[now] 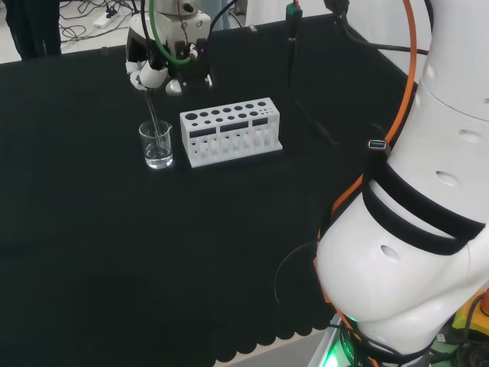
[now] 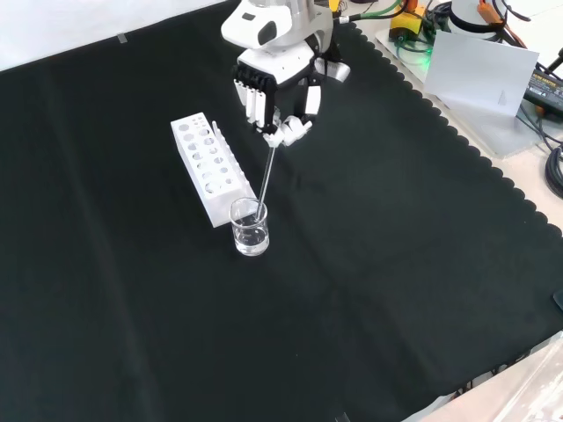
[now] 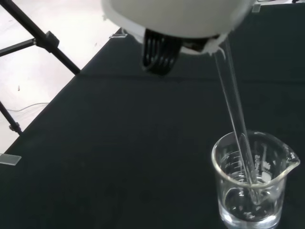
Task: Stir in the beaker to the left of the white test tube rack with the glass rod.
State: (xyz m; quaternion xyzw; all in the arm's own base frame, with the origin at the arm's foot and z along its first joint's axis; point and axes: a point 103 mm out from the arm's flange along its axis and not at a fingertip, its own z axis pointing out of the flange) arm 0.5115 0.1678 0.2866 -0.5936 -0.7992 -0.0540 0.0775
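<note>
A small clear glass beaker (image 1: 157, 145) (image 2: 250, 227) (image 3: 252, 183) holding a little clear liquid stands on the black cloth, just left of the white test tube rack (image 1: 230, 131) in the head view. The hand (image 1: 153, 65) (image 2: 274, 92) (image 3: 164, 52) hangs above the beaker, fingers curled and pinching the top of a thin glass rod (image 1: 152, 111) (image 2: 267, 171) (image 3: 236, 114). The rod slants down into the beaker, and in the wrist view its lower end sits in the liquid near the bottom.
The rack (image 2: 208, 165) with its rows of round holes lies close beside the beaker. Black cloth stretches wide around both. Cables and equipment (image 2: 457, 35) sit past the cloth's scalloped edge in the front view. The arm's white links (image 1: 428, 206) stand at the right of the head view.
</note>
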